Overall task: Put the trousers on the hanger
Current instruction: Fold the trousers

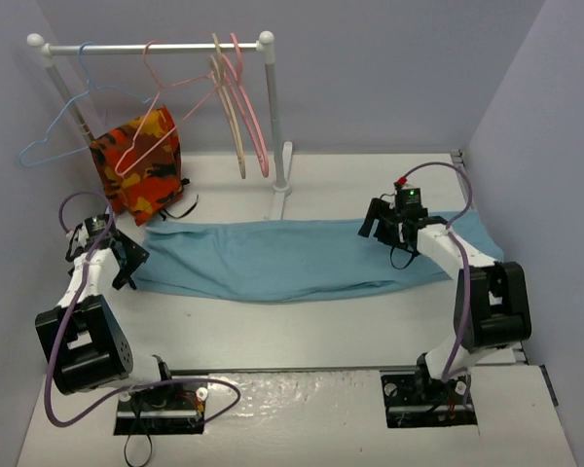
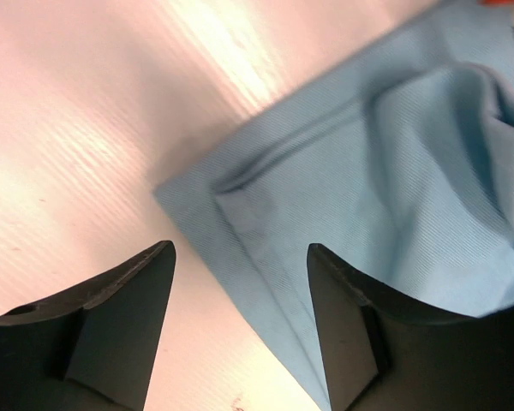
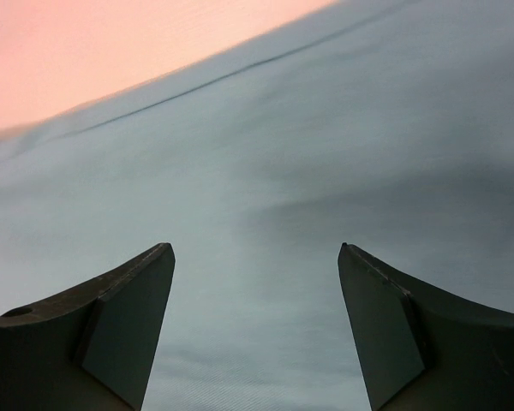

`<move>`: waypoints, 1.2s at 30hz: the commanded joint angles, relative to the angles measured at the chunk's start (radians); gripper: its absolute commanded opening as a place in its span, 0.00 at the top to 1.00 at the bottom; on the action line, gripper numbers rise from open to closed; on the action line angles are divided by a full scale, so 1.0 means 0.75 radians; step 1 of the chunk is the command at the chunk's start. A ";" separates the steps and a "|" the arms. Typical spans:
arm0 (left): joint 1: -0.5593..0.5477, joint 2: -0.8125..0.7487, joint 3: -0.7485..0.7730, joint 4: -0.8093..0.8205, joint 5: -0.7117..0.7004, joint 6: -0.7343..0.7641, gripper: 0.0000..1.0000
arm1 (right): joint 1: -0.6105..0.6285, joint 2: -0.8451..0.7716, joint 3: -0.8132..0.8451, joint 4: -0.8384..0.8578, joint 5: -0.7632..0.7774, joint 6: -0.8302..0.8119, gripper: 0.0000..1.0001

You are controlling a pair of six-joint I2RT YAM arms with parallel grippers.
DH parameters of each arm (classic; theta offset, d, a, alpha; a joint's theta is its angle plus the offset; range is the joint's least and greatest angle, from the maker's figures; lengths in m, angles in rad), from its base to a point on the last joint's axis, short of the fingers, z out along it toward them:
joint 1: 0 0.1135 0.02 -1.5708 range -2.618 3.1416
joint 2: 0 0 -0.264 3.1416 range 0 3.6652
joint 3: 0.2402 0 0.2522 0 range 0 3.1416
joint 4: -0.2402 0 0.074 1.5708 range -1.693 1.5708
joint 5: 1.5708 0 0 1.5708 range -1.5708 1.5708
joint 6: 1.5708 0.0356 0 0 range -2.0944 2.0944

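Closest to the overhead camera, along the bottom of the frame, the two arm bases sit bolted at the near edge of the white surface point(image 1: 273, 326). Across the middle lie the trousers point(image 1: 292, 258), a long, wrinkled light-blue band stretched left to right. The left tool point(image 1: 128, 261) is at the band's left end, and the right tool point(image 1: 375, 224) is over its right part, by the far edge. At upper left a white rail point(image 1: 175, 47) carries the hanger point(image 1: 152, 73), thin salmon-pink wire, well apart from the trousers. A thin blue wire hanger point(image 1: 63, 122) hangs to its left and two thicker hangers point(image 1: 238, 107), pink and beige, to its right. An orange, red and yellow patterned cloth point(image 1: 141, 165) sits under the rail, just beyond the trousers' left end. From the left wrist, two dark fingers point(image 2: 111, 325) stand parted at the bottom of the frame with nothing between them. A hemmed corner of the trousers lies on the pale surface, spreading from the centre to the upper right. The right-hand finger is over the fabric, the left-hand one over bare surface. From the right wrist, the fingers point(image 3: 111, 334) stand wide apart, gripping nothing. Blurred blue fabric fills nearly the whole frame beneath them, and a strip of surface shows along the upper left. I cannot tell whether either tool touches the cloth.
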 commanded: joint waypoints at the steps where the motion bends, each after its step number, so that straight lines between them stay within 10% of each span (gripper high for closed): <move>1: 0.057 0.074 0.021 0.024 0.001 0.068 0.40 | 0.128 -0.082 0.015 0.054 -0.072 -0.068 0.25; 36: 0.062 0.078 0.230 -0.081 0.024 0.157 0.48 | 0.159 -0.025 -0.109 0.092 -0.142 -0.101 0.25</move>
